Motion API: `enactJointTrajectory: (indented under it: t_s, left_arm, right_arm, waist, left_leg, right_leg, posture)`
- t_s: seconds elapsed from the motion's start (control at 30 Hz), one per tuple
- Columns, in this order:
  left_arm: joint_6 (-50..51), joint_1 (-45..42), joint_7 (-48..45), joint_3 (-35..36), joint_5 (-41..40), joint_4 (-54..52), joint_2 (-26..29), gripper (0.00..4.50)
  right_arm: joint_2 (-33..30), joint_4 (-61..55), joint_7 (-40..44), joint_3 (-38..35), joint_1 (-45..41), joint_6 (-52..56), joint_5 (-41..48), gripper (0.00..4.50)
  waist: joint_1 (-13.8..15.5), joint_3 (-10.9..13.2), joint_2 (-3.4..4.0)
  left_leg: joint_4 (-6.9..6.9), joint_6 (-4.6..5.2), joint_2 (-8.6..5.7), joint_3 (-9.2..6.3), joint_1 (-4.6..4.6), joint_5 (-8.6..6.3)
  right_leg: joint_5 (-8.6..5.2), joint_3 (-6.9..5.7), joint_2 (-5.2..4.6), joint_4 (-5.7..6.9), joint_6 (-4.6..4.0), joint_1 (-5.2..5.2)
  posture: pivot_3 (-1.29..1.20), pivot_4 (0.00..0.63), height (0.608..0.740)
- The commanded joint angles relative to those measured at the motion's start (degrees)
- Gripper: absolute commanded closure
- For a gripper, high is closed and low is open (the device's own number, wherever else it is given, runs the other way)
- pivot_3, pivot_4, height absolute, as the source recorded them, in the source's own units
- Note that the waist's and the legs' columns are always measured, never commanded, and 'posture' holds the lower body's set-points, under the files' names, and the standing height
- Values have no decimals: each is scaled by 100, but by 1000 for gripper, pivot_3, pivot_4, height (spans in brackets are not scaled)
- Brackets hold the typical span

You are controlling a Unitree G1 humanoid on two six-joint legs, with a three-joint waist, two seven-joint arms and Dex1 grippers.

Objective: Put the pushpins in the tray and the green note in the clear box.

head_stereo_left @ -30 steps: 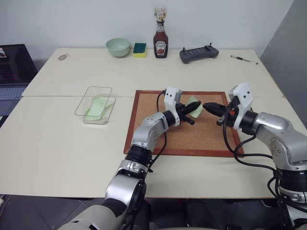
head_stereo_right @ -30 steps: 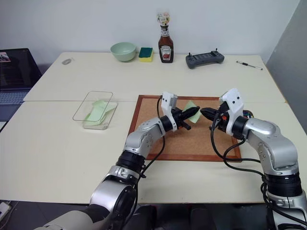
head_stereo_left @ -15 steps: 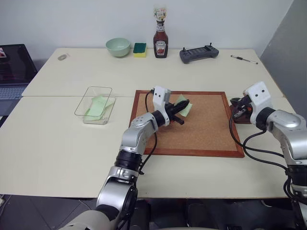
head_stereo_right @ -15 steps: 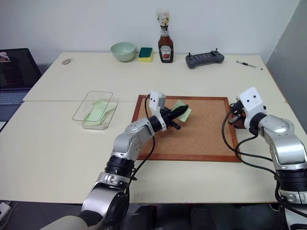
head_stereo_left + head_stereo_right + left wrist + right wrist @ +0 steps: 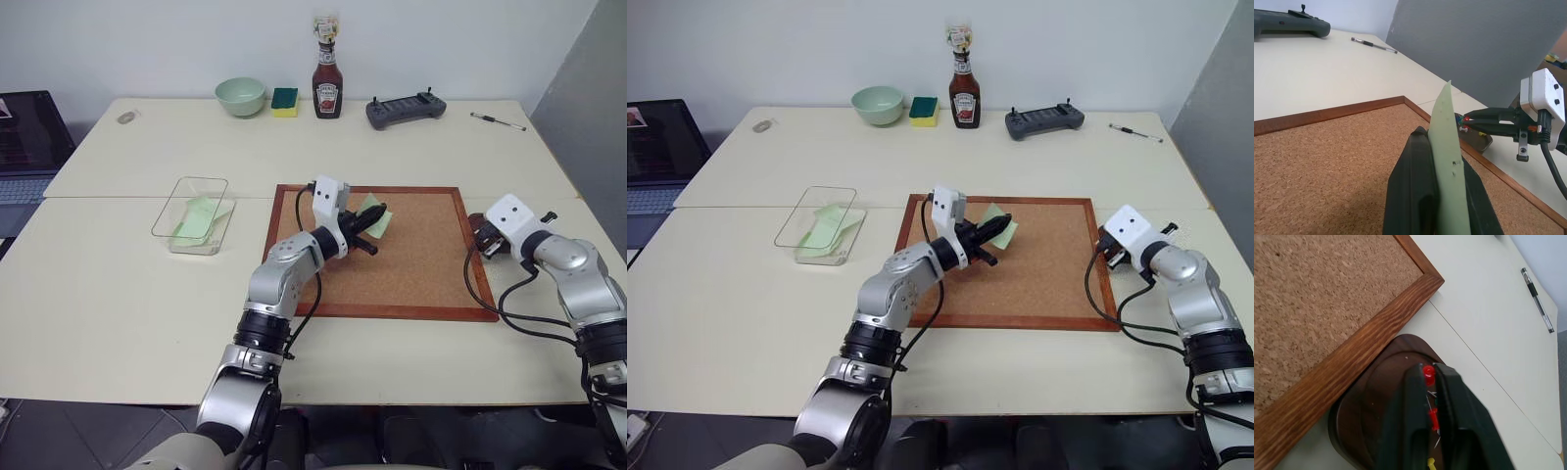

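The left gripper (image 5: pixel 1437 196) is clenched on the thin pale green paper note (image 5: pixel 1447 161), held upright over the wood-framed corkboard (image 5: pixel 411 264). The right gripper (image 5: pixel 1432 374) hangs over the small dark reddish-brown tray (image 5: pixel 1359 416) (touching the board's frame), fingers slightly parted with a red-headed pushpin (image 5: pixel 1428 374) between their tips. More tiny red, green and yellow pushpins (image 5: pixel 1433 421) lie in the tray, while the clear plastic box (image 5: pixel 192 213) sits well apart.

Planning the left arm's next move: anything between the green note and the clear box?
Nothing visible but the board and table. The left claw holds the green note over the corkboard; only the board's left part with its frame and bare table lie between it and the clear box.
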Motion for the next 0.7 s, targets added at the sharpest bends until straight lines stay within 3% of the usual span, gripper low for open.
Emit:
enactJointTrajectory:
  t_s: [0.03, 0.5, 0.7]
  left_arm:
    - [-52, -64, 11, -27, -61, -261, -27, 4500]
    - [-143, -135, -2, -39, -16, -166, -25, 4500]
    - [-167, -159, -6, -33, -13, -142, -22, 4500]
  right_arm:
    - [-29, -45, -22, -205, -130, -89, -36, 3052]
    - [-10, -117, 110, -317, -83, 56, 29, 137]
    - [22, -208, 138, -442, -91, 98, 85, 41]
  waist:
    - [0, 0, 0]
    - [0, 0, 0]
    - [0, 0, 0]
  left_leg:
    - [0, 0, 0, 0, 0, 0]
    - [0, -1, 0, 0, 0, 1]
    - [0, -1, 0, 0, 0, 1]
  right_leg:
    - [0, 0, 0, 0, 0, 0]
    - [0, 0, 0, 0, 0, 0]
    - [0, 0, 0, 0, 0, 1]
  posture:
    - [0, 150, 740]
    - [0, 150, 740]
    - [0, 150, 740]
